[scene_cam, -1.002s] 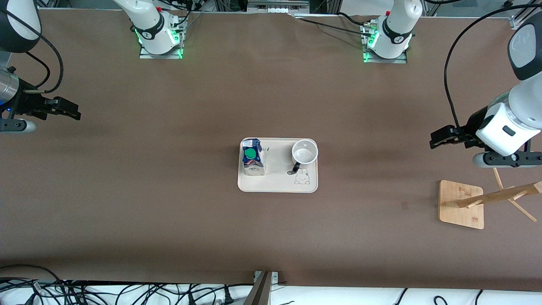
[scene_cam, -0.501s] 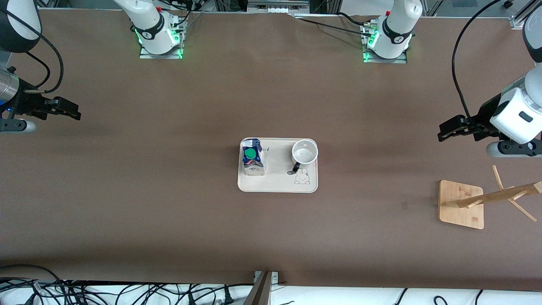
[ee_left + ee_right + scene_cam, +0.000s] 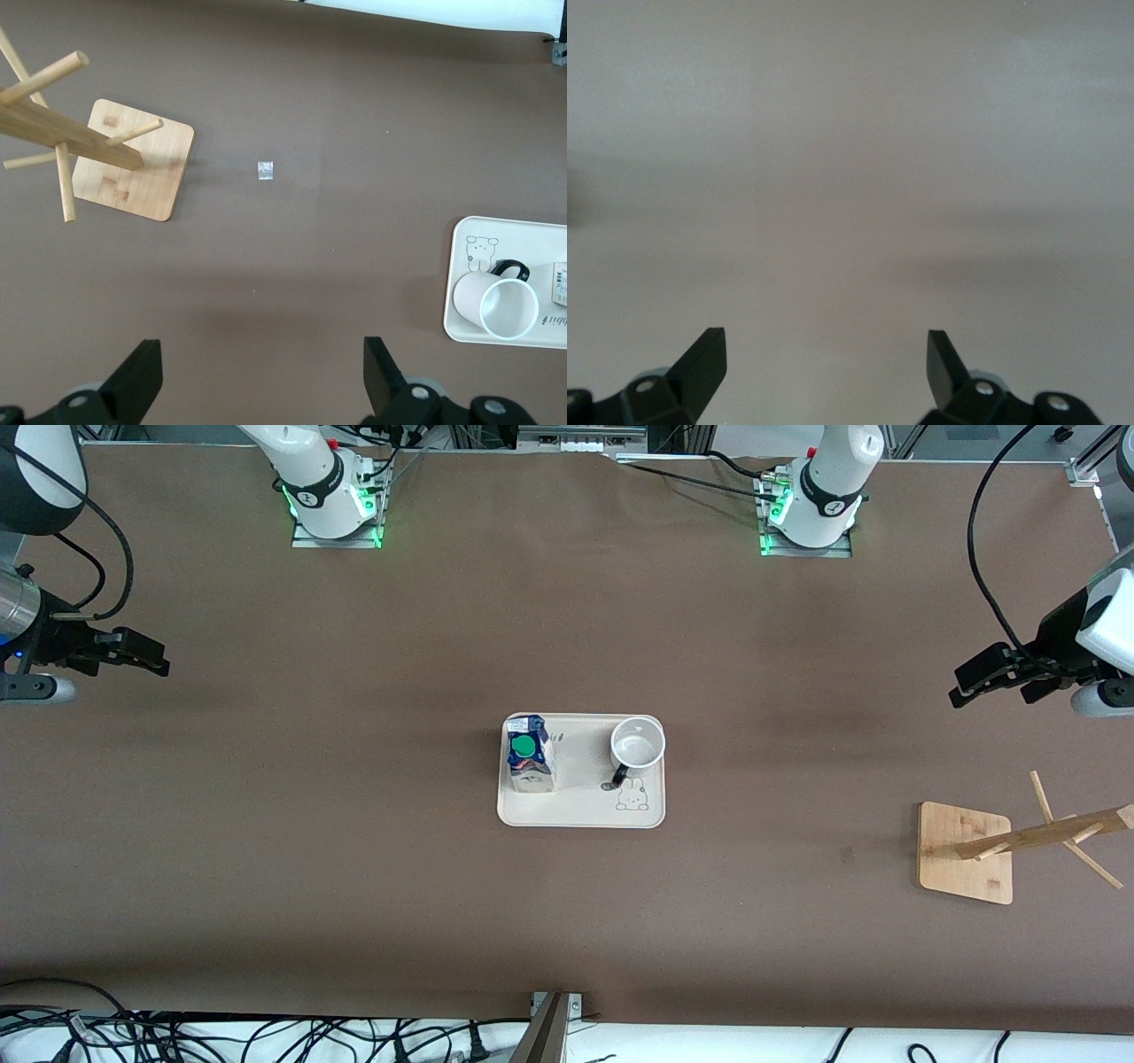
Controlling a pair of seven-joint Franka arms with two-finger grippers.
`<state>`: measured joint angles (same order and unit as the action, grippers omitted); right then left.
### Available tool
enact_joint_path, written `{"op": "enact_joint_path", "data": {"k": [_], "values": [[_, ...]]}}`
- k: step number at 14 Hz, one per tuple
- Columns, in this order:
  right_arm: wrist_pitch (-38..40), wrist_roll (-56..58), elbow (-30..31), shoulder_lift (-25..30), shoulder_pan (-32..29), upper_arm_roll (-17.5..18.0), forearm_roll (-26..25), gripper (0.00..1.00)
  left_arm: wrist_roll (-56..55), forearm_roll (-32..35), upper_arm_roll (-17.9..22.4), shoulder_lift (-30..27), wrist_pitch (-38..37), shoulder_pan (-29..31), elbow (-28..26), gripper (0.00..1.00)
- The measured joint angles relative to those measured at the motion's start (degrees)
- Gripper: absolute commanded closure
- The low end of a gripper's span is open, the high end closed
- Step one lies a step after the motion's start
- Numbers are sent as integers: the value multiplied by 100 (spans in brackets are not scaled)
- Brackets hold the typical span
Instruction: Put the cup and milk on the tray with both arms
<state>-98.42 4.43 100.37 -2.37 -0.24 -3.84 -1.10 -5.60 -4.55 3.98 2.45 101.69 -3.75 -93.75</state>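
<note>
The cream tray (image 3: 580,810) lies at the middle of the table. The milk carton (image 3: 529,760) with its green cap stands on the tray's end toward the right arm. The white cup (image 3: 637,745) with a black handle stands on the tray's end toward the left arm. The left wrist view also shows the tray (image 3: 461,274) and the cup (image 3: 498,305). My left gripper (image 3: 974,682) is open and empty, up over bare table at the left arm's end. My right gripper (image 3: 146,657) is open and empty over bare table at the right arm's end (image 3: 824,354).
A wooden rack with pegs on a square base (image 3: 964,853) stands near the left arm's end, nearer the front camera than the left gripper; it also shows in the left wrist view (image 3: 133,159). A small scrap (image 3: 265,170) lies on the table. Cables run along the front edge.
The left arm has drawn back toward its end of the table and away from the rack. The right arm, tray, cup and milk have not moved.
</note>
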Motion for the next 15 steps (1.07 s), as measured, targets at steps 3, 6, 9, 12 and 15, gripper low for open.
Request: {"op": "enact_joint_path", "data": {"k": [3, 6, 9, 12, 15], "values": [[-1, 4, 0, 0, 0, 1, 0, 0, -147, 87, -419, -114, -10, 206, -86, 0], [-6, 9, 0, 0, 0, 2, 0, 0, -871, 479, -493, -147, -34, 34, -87, 0], [-10, 10, 0, 0, 0, 2, 0, 0, -757, 555, -463, -183, -68, -12, -86, 0], [-11, 10, 0, 0, 1, 2, 0, 0, -125, 556, -405, -284, -321, -11, -45, 0], [-11, 10, 0, 0, 1, 2, 0, 0, -85, 515, -412, -367, -411, -25, 16, 0]]}}
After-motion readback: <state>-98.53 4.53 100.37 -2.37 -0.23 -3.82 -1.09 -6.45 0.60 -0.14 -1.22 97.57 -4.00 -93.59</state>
